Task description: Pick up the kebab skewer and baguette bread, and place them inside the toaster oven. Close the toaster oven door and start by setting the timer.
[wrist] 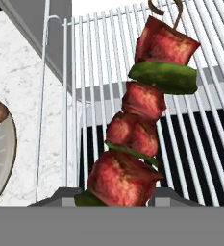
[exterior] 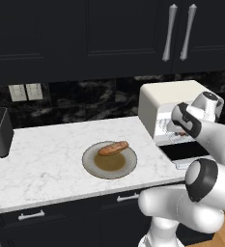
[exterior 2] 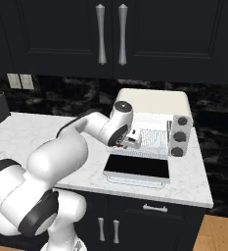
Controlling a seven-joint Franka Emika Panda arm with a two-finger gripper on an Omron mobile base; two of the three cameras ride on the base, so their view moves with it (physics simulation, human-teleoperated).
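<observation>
Over the wire rack (wrist: 108,72) of the toaster oven (exterior 2: 154,105), the claw (wrist: 118,192) grips the kebab skewer (wrist: 142,120) by one end, so a tilted release could roll it off the near edge.

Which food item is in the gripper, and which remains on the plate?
The kebab skewer is in the gripper, over the toaster oven rack; the baguette bread lies on the plate.

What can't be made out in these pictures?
- Claw grip: in both base views the arm's wrist covers the skewer; in the hand view the skewer hides the fingertips.
- Whether the skewer touches the oven rack: undecidable.
- Bread: cut off by the hand view's left edge.
- Oven knob markings: too small.
</observation>
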